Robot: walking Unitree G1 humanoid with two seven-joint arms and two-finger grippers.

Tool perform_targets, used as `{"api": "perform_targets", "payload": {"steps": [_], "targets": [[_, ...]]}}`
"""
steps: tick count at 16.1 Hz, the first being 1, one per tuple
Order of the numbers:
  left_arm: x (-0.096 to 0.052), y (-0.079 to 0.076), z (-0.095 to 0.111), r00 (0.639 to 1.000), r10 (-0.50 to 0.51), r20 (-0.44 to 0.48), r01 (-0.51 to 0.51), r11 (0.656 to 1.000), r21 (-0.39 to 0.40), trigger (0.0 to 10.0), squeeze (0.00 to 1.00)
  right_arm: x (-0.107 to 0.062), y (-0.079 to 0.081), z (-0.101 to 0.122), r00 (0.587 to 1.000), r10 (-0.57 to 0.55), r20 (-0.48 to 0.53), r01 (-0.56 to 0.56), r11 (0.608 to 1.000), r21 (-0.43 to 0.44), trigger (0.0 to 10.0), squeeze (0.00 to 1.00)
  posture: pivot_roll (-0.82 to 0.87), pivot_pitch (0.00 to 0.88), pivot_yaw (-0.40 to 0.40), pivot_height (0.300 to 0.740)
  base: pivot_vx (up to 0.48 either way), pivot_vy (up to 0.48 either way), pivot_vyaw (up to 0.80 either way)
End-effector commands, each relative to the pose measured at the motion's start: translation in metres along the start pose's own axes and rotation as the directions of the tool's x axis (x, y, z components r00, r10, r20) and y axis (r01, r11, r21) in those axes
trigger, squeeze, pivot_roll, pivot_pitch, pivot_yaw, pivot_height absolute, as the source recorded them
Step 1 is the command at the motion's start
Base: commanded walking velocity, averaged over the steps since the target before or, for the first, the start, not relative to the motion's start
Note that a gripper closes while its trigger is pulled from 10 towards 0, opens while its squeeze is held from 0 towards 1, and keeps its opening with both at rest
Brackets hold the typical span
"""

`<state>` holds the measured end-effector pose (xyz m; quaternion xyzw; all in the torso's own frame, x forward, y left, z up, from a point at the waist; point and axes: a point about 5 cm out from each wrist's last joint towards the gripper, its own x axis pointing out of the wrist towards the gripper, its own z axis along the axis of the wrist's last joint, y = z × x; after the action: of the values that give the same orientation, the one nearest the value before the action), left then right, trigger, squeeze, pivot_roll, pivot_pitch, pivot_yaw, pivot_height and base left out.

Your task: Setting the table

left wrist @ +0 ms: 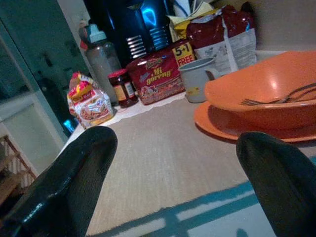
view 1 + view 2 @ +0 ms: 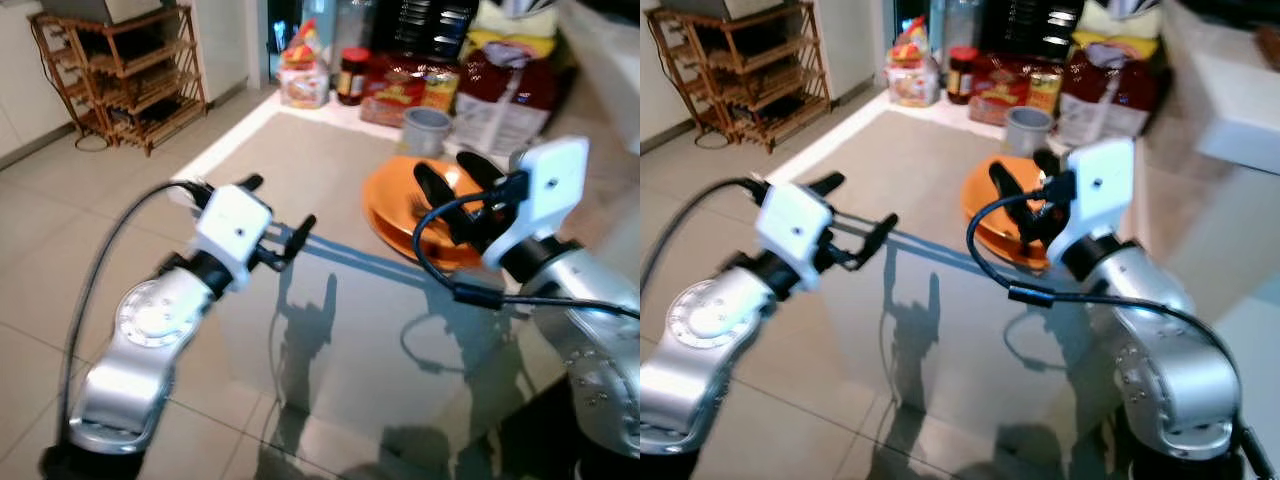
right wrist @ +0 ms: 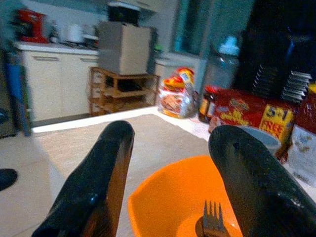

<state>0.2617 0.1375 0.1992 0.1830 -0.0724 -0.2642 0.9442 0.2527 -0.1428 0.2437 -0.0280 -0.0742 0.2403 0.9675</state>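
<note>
An orange bowl sits on an orange plate on the beige mat of a white-topped table. A metal fork lies inside the bowl. Just behind them stands a grey mug. My right gripper hovers directly over the bowl, open, its fingers well above the rim and holding nothing. My left gripper is open too, low over the mat to the left of the bowl and pointing past it, well apart from it.
Along the table's far edge stand red noodle packs, a dark jar, a snack bag, a water bottle and red-and-white bags. A wooden rack stands on the tiled floor at far left. A white counter is on the right.
</note>
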Motion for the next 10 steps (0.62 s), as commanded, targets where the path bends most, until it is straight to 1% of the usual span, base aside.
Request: {"api": "perform_targets", "payload": {"steps": [1, 2, 3, 4, 6, 8, 9, 10], "targets": [[-0.002, 0.0, 0.001, 1.0, -0.029, 0.003, 0.029, 1.0, 0.005, 10.0, 0.0, -0.001, 0.006, 0.008, 0.998, 0.055, 0.008, -0.055, 0.998, -0.008, 10.0, 0.0, -0.03, 0.0, -0.022, 0.74, 0.0, 0.0, 0.0], [-0.003, 0.001, 0.002, 0.999, -0.051, 0.011, 0.051, 0.999, 0.0, 10.0, 0.0, -0.003, 0.007, 0.013, 0.997, 0.079, -0.004, -0.079, 0.997, -0.002, 10.0, 0.0, -0.03, 0.0, -0.021, 0.74, 0.0, 0.0, 0.0], [-0.004, 0.002, 0.003, 0.998, -0.063, 0.016, 0.063, 0.998, 0.006, 10.0, 0.0, -0.004, 0.007, 0.014, 0.996, 0.087, -0.023, -0.086, 0.996, 0.006, 10.0, 0.0, -0.03, 0.0, -0.021, 0.74, 0.0, 0.0, 0.0], [-0.005, 0.003, 0.004, 0.997, -0.077, 0.016, 0.077, 0.997, 0.02, 10.0, 0.0, -0.008, 0.005, 0.011, 0.992, 0.095, -0.085, -0.095, 0.995, 0.005, 10.0, 0.0, -0.03, 0.0, -0.018, 0.74, 0.0, 0.0, 0.0], [-0.006, 0.006, 0.004, 0.996, -0.089, -0.001, 0.089, 0.996, 0.012, 10.0, 0.0, -0.015, -0.001, 0.001, 0.975, 0.072, -0.209, -0.078, 0.997, -0.021, 10.0, 0.0, -0.02, 0.0, -0.012, 0.74, 0.0, 0.0, 0.0], [-0.007, 0.006, 0.004, 0.994, -0.11, -0.007, 0.109, 0.994, -0.007, 10.0, 0.0, -0.018, -0.006, -0.009, 0.958, 0.015, -0.288, -0.019, 1.0, -0.009, 10.0, 0.0, -0.02, 0.0, 0.001, 0.74, 0.0, 0.448, 0.0], [-0.006, 0.004, 0.004, 0.992, -0.128, -0.012, 0.128, 0.992, 0.003, 10.0, 0.0, -0.019, -0.011, -0.013, 0.949, -0.046, -0.312, 0.051, 0.999, 0.009, 10.0, 0.0, -0.02, 0.0, 0.011, 0.74, 0.0, 0.48, 0.0], [-0.006, 0.003, 0.005, 0.991, -0.136, 0.0, 0.136, 0.991, -0.013, 10.0, 0.0, -0.02, -0.015, -0.015, 0.94, -0.089, -0.329, 0.095, 0.995, 0.003, 10.0, 0.0, -0.03, 0.0, 0.017, 0.74, 0.0, 0.48, 0.0]]}}
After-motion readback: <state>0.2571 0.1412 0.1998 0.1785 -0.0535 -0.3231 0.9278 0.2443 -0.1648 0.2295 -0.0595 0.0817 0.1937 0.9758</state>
